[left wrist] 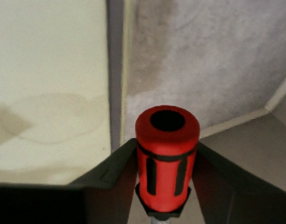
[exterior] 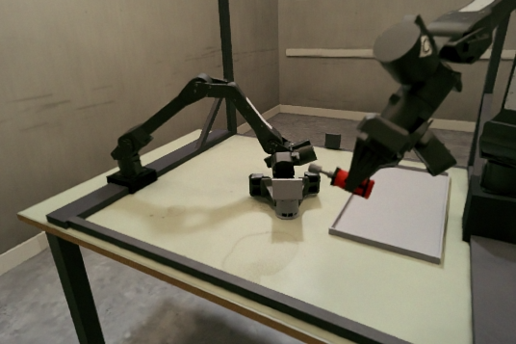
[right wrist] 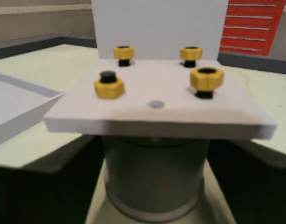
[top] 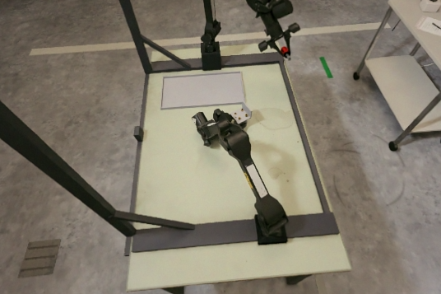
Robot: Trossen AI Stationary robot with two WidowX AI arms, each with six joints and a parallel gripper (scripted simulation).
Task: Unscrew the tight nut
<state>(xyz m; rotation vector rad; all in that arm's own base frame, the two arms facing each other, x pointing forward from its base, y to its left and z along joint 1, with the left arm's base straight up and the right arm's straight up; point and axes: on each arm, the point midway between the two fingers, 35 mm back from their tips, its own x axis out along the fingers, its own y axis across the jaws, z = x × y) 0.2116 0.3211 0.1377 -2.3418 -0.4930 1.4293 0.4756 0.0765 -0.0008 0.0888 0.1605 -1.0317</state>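
Joint module (exterior: 287, 209) (right wrist: 154, 175): grey, standing | bracket (exterior: 287, 188) (right wrist: 159, 112): light grey, on top | low nut (right wrist: 109, 88): yellow, screwed down

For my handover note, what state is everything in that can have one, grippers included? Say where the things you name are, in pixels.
left gripper (top: 286, 50) (exterior: 357, 179) (left wrist: 167, 172): shut on red-black nut driver (top: 285, 50) (exterior: 341, 178) (left wrist: 167, 145)
right gripper (exterior: 285, 193): around grey cylindrical joint module (exterior: 287, 208) (right wrist: 154, 175), which stands upright
near-left yellow hex nut (right wrist: 109, 89): screwed down
other three yellow nuts (right wrist: 206, 78): raised

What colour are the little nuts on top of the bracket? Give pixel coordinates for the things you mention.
The nuts (right wrist: 110, 90) (top: 246, 115) are yellow; the right wrist view shows them best.
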